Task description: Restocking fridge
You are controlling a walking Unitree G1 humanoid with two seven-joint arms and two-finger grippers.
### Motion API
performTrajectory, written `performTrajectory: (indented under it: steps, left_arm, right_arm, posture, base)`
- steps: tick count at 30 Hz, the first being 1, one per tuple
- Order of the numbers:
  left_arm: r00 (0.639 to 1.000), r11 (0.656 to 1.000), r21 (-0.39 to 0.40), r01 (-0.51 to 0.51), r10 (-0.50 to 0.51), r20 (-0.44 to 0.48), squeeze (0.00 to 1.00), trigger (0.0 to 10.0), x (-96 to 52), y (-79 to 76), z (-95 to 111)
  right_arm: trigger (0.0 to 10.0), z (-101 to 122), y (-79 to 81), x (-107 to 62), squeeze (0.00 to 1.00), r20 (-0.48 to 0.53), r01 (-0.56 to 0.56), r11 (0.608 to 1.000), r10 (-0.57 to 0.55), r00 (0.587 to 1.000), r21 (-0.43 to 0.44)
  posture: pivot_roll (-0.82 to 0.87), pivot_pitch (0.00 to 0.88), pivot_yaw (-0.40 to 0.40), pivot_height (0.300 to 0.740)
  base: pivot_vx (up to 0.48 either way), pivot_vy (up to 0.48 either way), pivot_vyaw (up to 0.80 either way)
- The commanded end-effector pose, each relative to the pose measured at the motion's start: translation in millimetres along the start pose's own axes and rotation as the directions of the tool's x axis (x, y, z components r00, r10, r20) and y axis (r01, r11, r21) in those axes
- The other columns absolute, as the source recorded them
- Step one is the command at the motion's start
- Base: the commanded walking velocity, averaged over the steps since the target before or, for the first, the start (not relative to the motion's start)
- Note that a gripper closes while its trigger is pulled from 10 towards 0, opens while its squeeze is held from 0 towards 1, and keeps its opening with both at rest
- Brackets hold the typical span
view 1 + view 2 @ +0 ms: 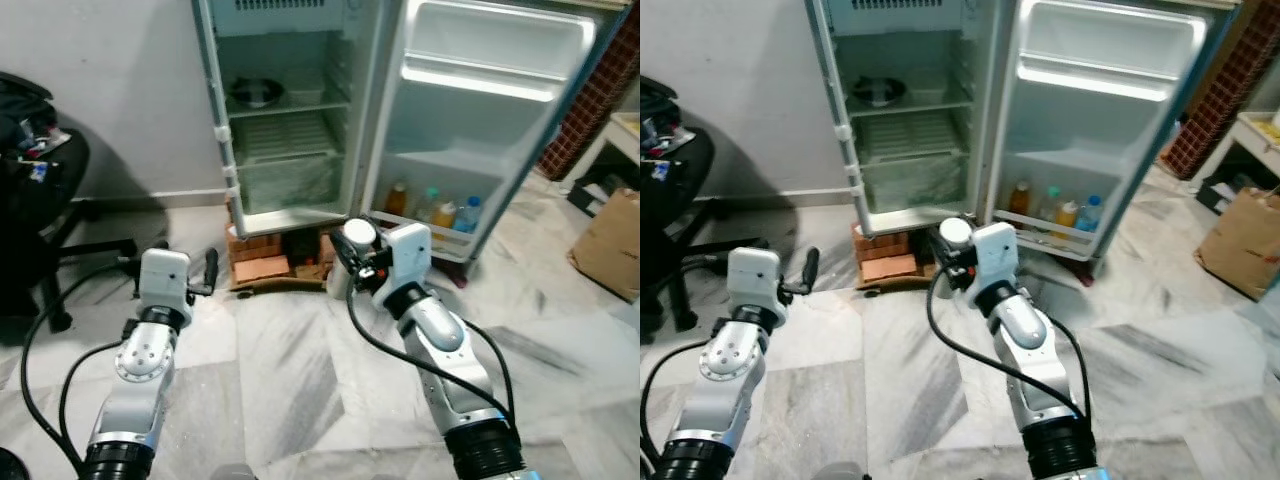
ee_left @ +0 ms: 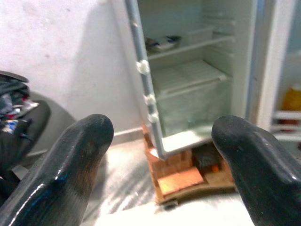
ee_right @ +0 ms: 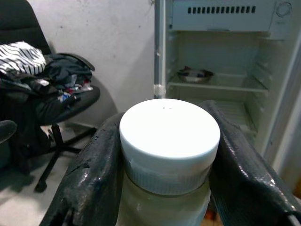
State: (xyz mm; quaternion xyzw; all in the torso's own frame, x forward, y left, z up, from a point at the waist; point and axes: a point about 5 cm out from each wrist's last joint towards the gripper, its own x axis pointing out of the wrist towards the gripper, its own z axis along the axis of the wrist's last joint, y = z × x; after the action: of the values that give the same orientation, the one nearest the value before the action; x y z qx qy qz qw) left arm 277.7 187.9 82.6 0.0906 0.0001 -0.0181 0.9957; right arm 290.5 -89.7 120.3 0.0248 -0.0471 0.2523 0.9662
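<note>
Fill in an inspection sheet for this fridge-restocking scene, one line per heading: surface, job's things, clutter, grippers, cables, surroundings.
Surface: grey marbled floor, bare in front of the robot.
Job's things: fridge open, raised on bricks; a dark bowl on an upper shelf; bottles in the lower door rack; white-capped jar held upright.
Clutter: office chair piled with clothes, by the wall.
Grippers: right gripper shut on the jar, short of the fridge; left gripper open, empty.
Cables: black cables looping along both arms.
Surroundings: cardboard box at far right; white wall.
</note>
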Motion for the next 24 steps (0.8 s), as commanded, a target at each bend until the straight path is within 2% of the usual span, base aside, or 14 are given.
performTrajectory:
  steps: [1, 6, 12, 14, 15, 17, 20, 24]
  left_arm:
    - [0.999, 0.999, -0.004, 0.036, -0.036, 0.018, 0.00, 10.0, 3.2, -10.0, 4.6]
    - [0.999, 0.999, -0.024, 0.037, -0.037, 0.006, 0.00, 10.0, 2.7, -11.2, 3.1]
    - [0.999, 0.999, 0.003, 0.039, -0.039, 0.022, 0.00, 10.0, 2.8, -11.3, 4.2]
    - [0.998, 0.998, 0.026, 0.056, -0.056, 0.002, 0.00, 10.0, 2.6, -12.5, 2.0]
    - [0.998, 0.998, 0.026, 0.056, -0.056, 0.002, 0.00, 10.0, 2.6, -12.5, 2.0]
    - [0.998, 0.998, 0.033, 0.058, -0.058, -0.003, 0.00, 10.0, 2.6, -12.7, 1.5]
    - [0.998, 0.997, 0.032, 0.064, -0.063, -0.012, 0.00, 10.0, 2.7, -13.1, 0.4]
    - [0.996, 0.996, 0.023, 0.081, -0.080, -0.031, 0.00, 10.0, 2.9, -16.2, -1.5]
  right_arm:
    - [10.0, 6.2, -14.8, -2.5, 0.00, 0.025, 0.053, 0.998, -0.052, 0.998, -0.029]
    - [10.0, 5.9, -15.3, -2.8, 0.00, 0.025, 0.054, 0.998, -0.053, 0.998, -0.031]
    - [10.0, 7.3, -15.9, -2.1, 0.00, 0.039, 0.059, 0.997, -0.057, 0.998, -0.044]
    - [10.0, 16.9, -26.4, -1.0, 0.00, 0.091, 0.150, 0.984, -0.141, 0.986, -0.098]
    - [10.0, 16.9, -26.4, -1.0, 0.00, 0.091, 0.150, 0.984, -0.141, 0.986, -0.098]
    - [10.0, 27.0, -40.4, 1.0, 0.00, 0.138, 0.252, 0.964, -0.238, 0.961, -0.089]
    - [10.0, 29.6, -44.3, 2.5, 0.00, 0.147, 0.274, 0.956, -0.258, 0.955, -0.102]
    - [10.0, 27.3, -46.0, 3.7, 0.00, 0.127, 0.280, 0.955, -0.267, 0.955, -0.099]
  posture:
    - [0.10, 0.060, -0.046, 0.740]
    - [0.10, 0.059, -0.046, 0.740]
    - [0.10, 0.059, -0.044, 0.740]
    - [0.11, 0.058, -0.043, 0.740]
    - [0.11, 0.058, -0.043, 0.740]
    - [0.10, 0.059, -0.043, 0.740]
    - [0.10, 0.058, -0.044, 0.740]
    - [0.10, 0.058, -0.047, 0.740]
  base:
    - [0.439, 0.000, 0.00]
    - [0.442, 0.000, 0.00]
    - [0.442, 0.000, 0.00]
    - [0.480, 0.000, 0.00]
    - [0.480, 0.000, 0.00]
    - [0.450, 0.000, 0.00]
    - [0.431, 0.000, 0.00]
    - [0.351, -0.318, 0.00]
